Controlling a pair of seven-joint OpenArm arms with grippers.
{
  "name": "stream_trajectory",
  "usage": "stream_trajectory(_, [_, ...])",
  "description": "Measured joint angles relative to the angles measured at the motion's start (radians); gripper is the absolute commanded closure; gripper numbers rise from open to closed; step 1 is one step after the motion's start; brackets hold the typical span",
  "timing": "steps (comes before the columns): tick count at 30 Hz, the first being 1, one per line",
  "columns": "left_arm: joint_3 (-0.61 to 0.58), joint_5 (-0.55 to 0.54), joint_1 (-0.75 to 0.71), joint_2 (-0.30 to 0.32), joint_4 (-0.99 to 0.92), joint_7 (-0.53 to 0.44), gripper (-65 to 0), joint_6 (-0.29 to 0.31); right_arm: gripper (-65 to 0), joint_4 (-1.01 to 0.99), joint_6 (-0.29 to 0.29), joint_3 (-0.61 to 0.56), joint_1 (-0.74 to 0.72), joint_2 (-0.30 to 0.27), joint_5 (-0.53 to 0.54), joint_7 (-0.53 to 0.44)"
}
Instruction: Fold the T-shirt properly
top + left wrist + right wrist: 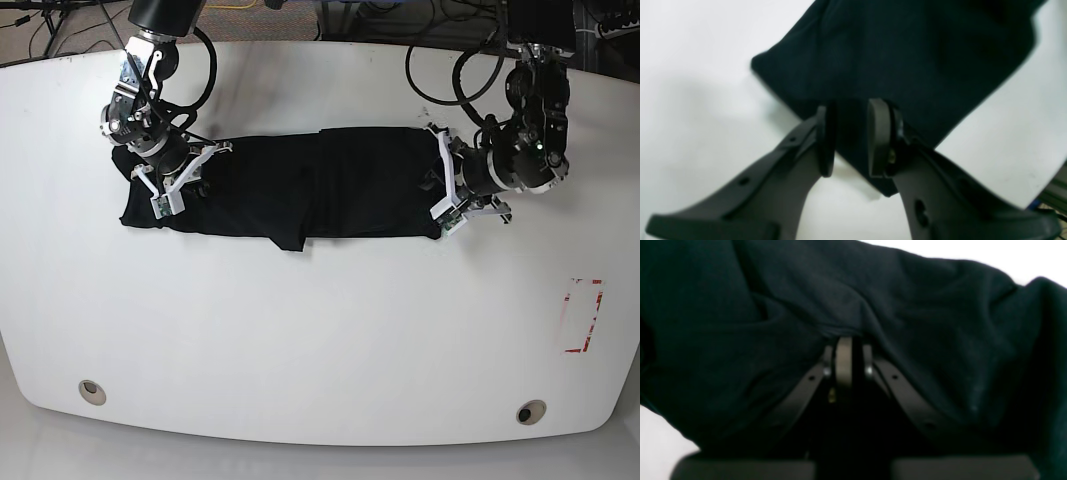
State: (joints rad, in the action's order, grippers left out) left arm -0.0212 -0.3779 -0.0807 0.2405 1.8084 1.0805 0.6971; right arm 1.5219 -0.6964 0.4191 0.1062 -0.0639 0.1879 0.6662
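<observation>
Pads of left gripper (850, 138) stand apart w/ nothing between them, above the black T-shirt (900, 56) edge, so not yet a pinch. Right gripper (849, 365) pressed together on a bunched fold of same cloth, fabric draped over its fingers (844, 363). Shirt lies as a long band across far half of white table (300, 330), one gripper at each end; red outline mark (583, 315) well apart, right side.
</observation>
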Motion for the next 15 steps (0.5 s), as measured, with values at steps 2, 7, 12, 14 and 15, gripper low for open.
stream_trajectory(2, [0.0,0.033,-0.01,-0.014,-0.003,0.002,-13.5,0.0,-4.1,0.0,0.0,0.0,0.0,0.0,0.0,0.0])
stream_trajectory(7, [-0.003,0.082,-0.01,-0.05,-0.044,-0.01,-13.5,0.0,-4.1,0.0,0.0,0.0,0.0,0.0,0.0,0.0])
stream_trajectory(12, [0.002,0.114,-0.004,-0.071,-0.126,-0.029,-13.3,0.0,-4.3,0.0,0.0,-0.007,0.0,0.0,0.0,0.0])
stream_trajectory(14, [0.006,0.115,-0.005,-0.073,-0.147,-0.064,-13.5,0.0,-4.4,0.0,0.008,-0.03,0.0,-0.003,0.0,-0.001])
stream_trajectory(15, [0.006,0.116,-0.003,-0.073,-0.154,-0.079,-13.5,0.0,-4.6,0.0,0.008,-0.04,0.0,-0.003,0.0,-0.002])
